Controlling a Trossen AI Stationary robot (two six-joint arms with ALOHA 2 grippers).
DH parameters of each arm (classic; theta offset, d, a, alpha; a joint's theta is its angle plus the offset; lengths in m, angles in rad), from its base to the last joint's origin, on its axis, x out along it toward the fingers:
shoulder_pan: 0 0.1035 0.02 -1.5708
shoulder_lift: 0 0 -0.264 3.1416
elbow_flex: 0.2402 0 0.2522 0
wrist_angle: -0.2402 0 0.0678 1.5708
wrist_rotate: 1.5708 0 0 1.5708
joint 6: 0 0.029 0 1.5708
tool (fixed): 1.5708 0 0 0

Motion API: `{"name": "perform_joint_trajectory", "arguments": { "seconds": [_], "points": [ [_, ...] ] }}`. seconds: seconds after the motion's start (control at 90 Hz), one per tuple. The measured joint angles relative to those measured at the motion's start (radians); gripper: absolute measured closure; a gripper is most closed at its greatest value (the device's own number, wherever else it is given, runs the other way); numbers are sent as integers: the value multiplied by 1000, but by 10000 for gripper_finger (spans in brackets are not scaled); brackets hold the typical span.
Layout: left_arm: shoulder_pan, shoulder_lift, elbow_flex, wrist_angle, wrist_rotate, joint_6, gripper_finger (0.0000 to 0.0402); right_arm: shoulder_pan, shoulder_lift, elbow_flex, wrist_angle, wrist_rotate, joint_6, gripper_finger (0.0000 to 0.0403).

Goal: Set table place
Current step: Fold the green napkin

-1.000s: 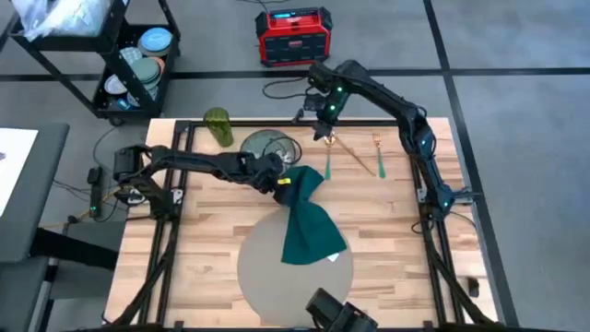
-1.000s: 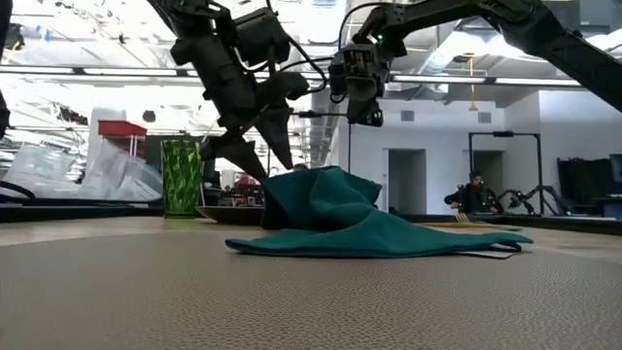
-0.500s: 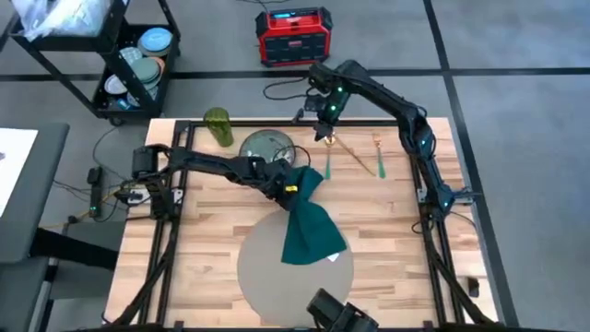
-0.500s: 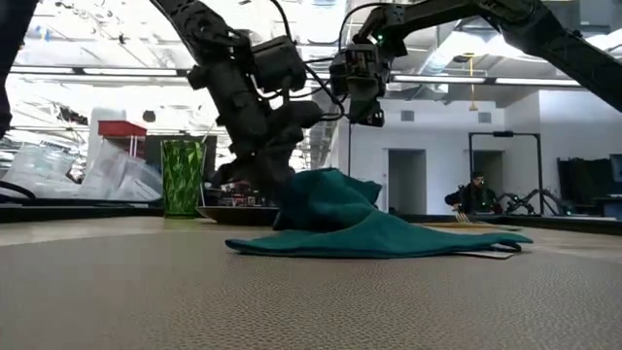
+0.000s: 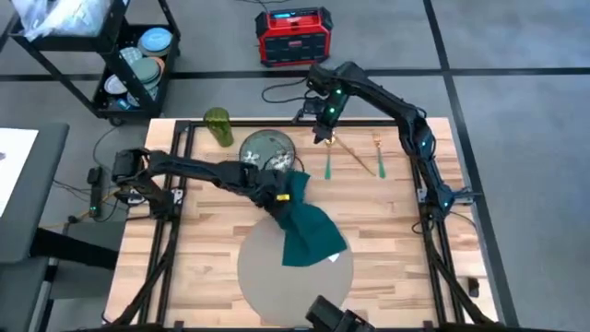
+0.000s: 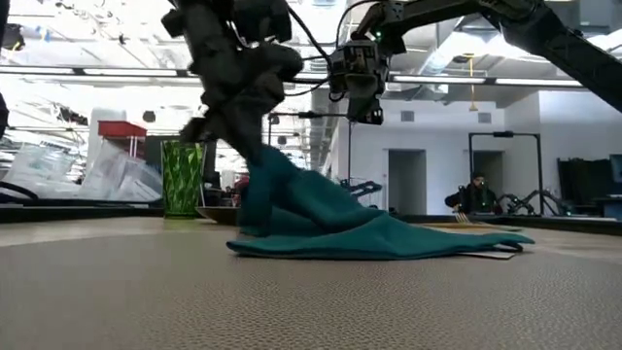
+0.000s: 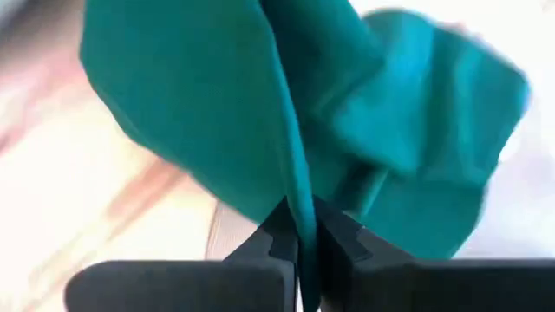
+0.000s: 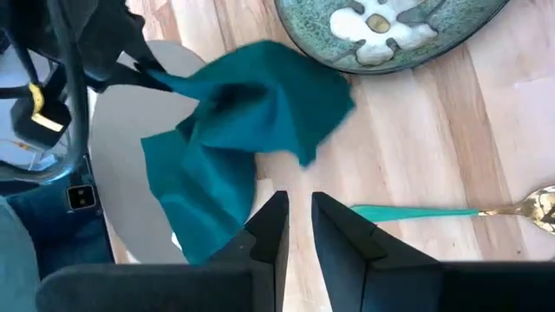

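Observation:
A teal napkin (image 5: 311, 227) lies crumpled on the round grey-beige place (image 5: 261, 274), its far end reaching onto the wooden table (image 5: 210, 231). My left gripper (image 5: 277, 192) is shut on that far end, just near of the green patterned plate (image 5: 265, 148). In the low view the napkin (image 6: 374, 231) rises to the gripper on its left and lies flat on its right. My right gripper (image 5: 323, 131) hovers over the table's far side beside the plate, its fingers (image 8: 270, 227) a narrow gap apart, with nothing between them. My left gripper pinches a raised fold at the napkin's far end (image 7: 295, 204) between its two fingers, coming from above and slanting down. That end is drawn up below the fingers. The rest of the cloth (image 6: 428, 238) stays slack on the place.
A green cup (image 5: 218, 125) stands at the far left of the table. Cutlery with green handles (image 5: 328, 170) and gold ends (image 5: 376, 153) lies to the right of the plate. A black cart (image 5: 129, 65) and a red box (image 5: 293, 35) stand on the floor beyond.
My left gripper has come down on the napkin's far end, shut on it, then risen a little toward the near left. The napkin's far end is drawn up and pulled in; its near part has stayed on the place.

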Motion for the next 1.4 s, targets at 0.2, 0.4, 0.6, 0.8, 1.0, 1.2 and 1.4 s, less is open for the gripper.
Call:
{"name": "perform_joint_trajectory", "arguments": {
  "seconds": [0.2, 0.4, 0.6, 0.8, 1.0, 1.2, 1.4],
  "points": [
    [-100, -6, -1, -157, -13, -148, 401, 15, -108, 0, 0, 1, 17, 359],
    [-190, -69, -1, -366, -43, -315, 401, 58, -263, 0, 0, 6, 30, 359],
    [-265, -121, -2, -403, -63, -472, 401, 137, -368, 0, 0, 107, 31, 364],
    [-332, -113, -2, -274, -78, -565, 401, 218, -378, 0, 0, 137, 58, 365],
    [-359, -113, -2, -260, -122, -589, 401, 269, -379, 0, 0, 137, 68, 365],
    [-316, -113, -2, -188, -129, -469, 401, 281, -390, 0, 0, 137, 131, 365],
    [-277, -113, -2, -137, -129, -293, 401, 288, -434, 0, 0, 137, 168, 365]
  ]
}}
